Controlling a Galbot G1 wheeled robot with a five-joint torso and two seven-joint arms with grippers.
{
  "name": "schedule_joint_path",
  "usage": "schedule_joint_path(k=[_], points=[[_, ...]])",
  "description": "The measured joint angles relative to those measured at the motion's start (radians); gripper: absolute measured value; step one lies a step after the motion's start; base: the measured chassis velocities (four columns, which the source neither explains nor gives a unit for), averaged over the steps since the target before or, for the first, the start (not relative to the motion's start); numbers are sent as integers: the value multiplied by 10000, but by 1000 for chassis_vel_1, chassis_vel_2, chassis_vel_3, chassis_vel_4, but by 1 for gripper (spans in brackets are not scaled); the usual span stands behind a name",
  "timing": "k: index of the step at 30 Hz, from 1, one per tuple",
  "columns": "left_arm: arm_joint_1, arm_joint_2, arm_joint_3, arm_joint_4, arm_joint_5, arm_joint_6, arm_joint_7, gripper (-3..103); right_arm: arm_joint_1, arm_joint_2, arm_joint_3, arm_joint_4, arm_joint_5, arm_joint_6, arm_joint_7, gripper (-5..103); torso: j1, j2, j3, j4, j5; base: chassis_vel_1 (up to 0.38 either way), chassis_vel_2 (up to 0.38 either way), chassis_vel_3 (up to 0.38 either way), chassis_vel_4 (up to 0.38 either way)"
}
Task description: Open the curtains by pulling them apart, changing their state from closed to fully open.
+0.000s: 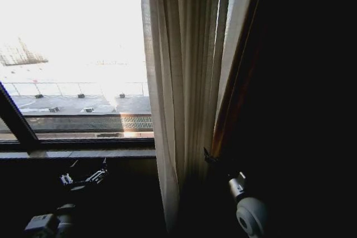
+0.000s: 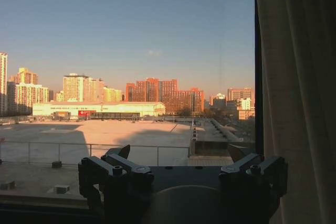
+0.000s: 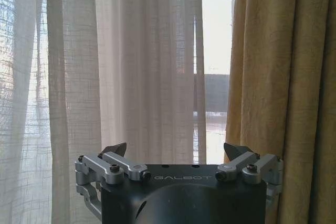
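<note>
Curtains [image 1: 178, 82] bunched right, window [image 1: 72, 54] half bared. Right hand [image 3: 178, 153] gapes empty before folds; left hand [image 2: 178, 153] likewise. You next: hands stay open, drag no further.

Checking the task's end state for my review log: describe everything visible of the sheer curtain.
The sheer curtain is off-white, translucent, loosely woven fabric in long vertical pleats. It hangs gathered into a narrow bunch at the right of the window, leaving the glass to its left uncovered. A dark drape with a tan edge hangs beside it on its right. Neither open gripper touches it.

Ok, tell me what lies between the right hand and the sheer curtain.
Nothing: in the right wrist view the open right hand faces the sheer curtain across a bare gap.
</note>
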Motion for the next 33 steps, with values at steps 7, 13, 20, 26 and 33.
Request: schedule_joint_path(k=[7,13,20,26,33], points=[[78,-22,1,0,23,-73,25,100,-316,107,-137,172,-51,3,-201,100,0,0,0,-1,2,0,0,0,0],[107,-179,26,0,121,-96,40,100,-41,161,-272,46,-341,58,-262,100,0,-1,1,0,1,0,0,0,0],[184,-293,38,0,242,-223,62,100,21,228,-421,-150,-544,224,-267,100,-1,0,1,-1,3,60,53,-66,-64],[210,-345,87,0,362,-269,98,100,139,229,-438,-243,-553,272,-273,100,0,-1,1,0,2,189,181,-152,-169],[212,-382,92,0,439,-395,349,100,303,225,-443,-385,-552,384,-290,100,0,-1,1,-1,3,255,281,-274,-266]])
